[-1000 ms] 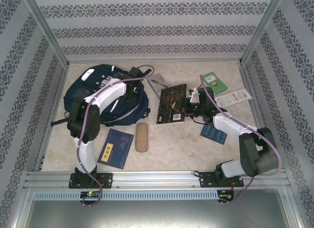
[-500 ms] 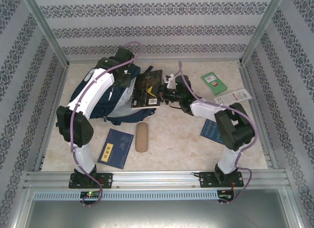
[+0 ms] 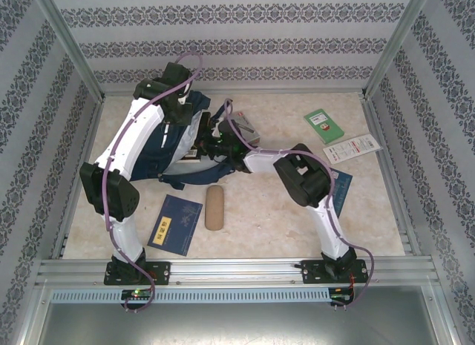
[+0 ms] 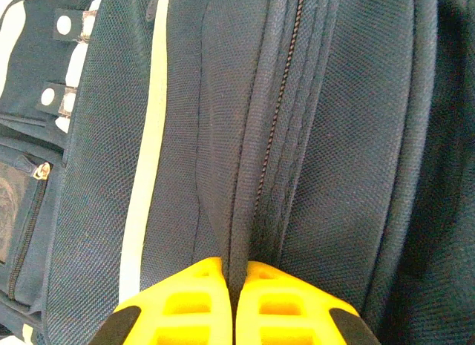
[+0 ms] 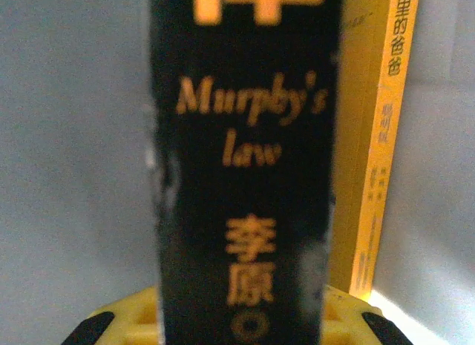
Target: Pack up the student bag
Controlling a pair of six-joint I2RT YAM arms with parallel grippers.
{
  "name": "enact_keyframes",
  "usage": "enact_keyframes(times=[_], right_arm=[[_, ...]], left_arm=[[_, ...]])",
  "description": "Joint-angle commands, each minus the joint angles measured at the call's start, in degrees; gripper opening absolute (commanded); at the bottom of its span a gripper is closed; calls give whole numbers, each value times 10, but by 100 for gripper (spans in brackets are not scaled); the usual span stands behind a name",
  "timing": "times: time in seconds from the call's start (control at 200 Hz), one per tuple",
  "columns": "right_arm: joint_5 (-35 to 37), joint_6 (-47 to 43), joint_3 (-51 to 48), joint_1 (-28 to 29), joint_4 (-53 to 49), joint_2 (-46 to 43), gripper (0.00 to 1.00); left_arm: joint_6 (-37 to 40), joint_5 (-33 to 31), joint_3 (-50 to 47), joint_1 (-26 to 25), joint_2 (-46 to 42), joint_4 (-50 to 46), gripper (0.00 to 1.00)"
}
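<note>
Student bag [image 3: 174,141], a large navy-blue fabric backpack, lies far-left on the table [image 3: 297,211]. It's light, floppy cloth, so we pinch it beside the zipper [image 4: 278,137], and the left gripper [image 4: 236,278] is clamped there. Right gripper [image 5: 237,319] grips a stiff black gold-lettered book [image 5: 245,174]. Its wrist view reads the spine; the top view places the bag.

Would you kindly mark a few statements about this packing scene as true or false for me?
1. The left gripper pinches the bag fabric. True.
2. The right gripper holds a green book. False: it holds a black book; the green book lies on the table.
3. The pencil case is inside the bag. False: it lies on the table beside a blue book.
4. A yellow book stands beside the black book. True.
</note>
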Motion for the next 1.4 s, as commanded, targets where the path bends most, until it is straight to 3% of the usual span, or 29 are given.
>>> enact_keyframes(times=[0.0, 0.165, 0.245, 0.29, 0.315, 0.525, 0.664, 1.219, 1.339, 1.394], right_arm=[[75, 30, 95, 5, 20, 45, 0], [105, -9, 240, 22, -84, 122, 2], [104, -17, 300, 27, -132, 156, 23], [96, -12, 318, 28, -140, 167, 47], [90, -10, 324, 28, -147, 170, 53], [74, -63, 249, 23, -173, 96, 70], [67, -86, 163, 12, -174, 25, 90], [59, -194, -205, -55, -188, -274, 98], [30, -222, -211, -64, -184, -275, 86], [16, -230, -196, -61, -189, -262, 74]], left_arm=[[-11, 20, 28, 1, -14, 24, 0], [-23, 44, 18, 1, -17, 31, 0], [-27, 46, 5, 1, -23, 40, 0], [-27, 44, -3, 1, -26, 44, 0], [-26, 43, -7, 1, -26, 46, 0], [-29, 39, -19, 8, -27, 49, 0], [-33, 37, -31, 12, -27, 57, 0], [-56, 44, -55, 19, 26, 82, 0], [-59, 48, -55, 18, 25, 83, 0], [-61, 48, -59, 19, 20, 87, 0]])
